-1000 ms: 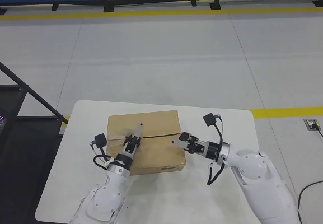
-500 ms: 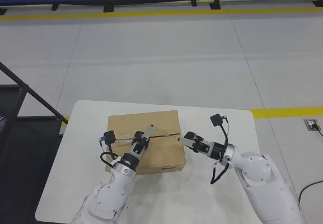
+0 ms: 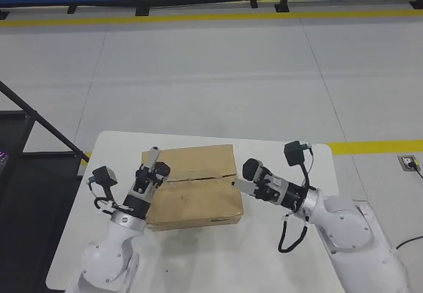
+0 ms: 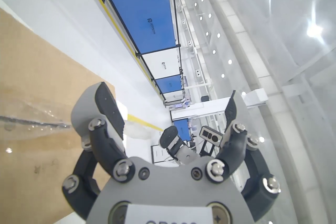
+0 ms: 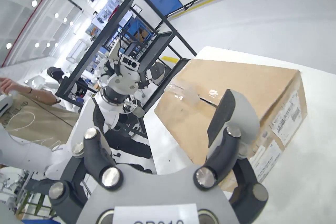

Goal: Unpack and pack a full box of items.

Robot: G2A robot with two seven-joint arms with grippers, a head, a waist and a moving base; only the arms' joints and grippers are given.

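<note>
Left gripper (image 4: 170, 107) is spread wide and holds nothing, up by the left far corner of the box (image 4: 39, 78). I cannot tell whether it touches. Right gripper (image 3: 243, 176) is also wide and bare, just beside the box's right end. The box sits mid-table (image 3: 211, 253) between them, flaps shut.

Risks, my judgement:
- A push from one end alone slides the box, because the table top looks smooth.
- A pad snagging the tape (image 5: 183, 91) could tear the flap instead of lifting it.
- Prying at a corner could tip the box, and the load inside is unknown.

Materials:
- The pads are black and flat on grey rounded fingers.
- The box is plain brown cardboard, matte, with crisp edges. Its top seam shows as a dark slit.
- The tape is clear, glossy and wrinkled.
- Paper labels (image 5: 286, 117) sit on the right end face.
- The table is white with rounded corners.
</note>
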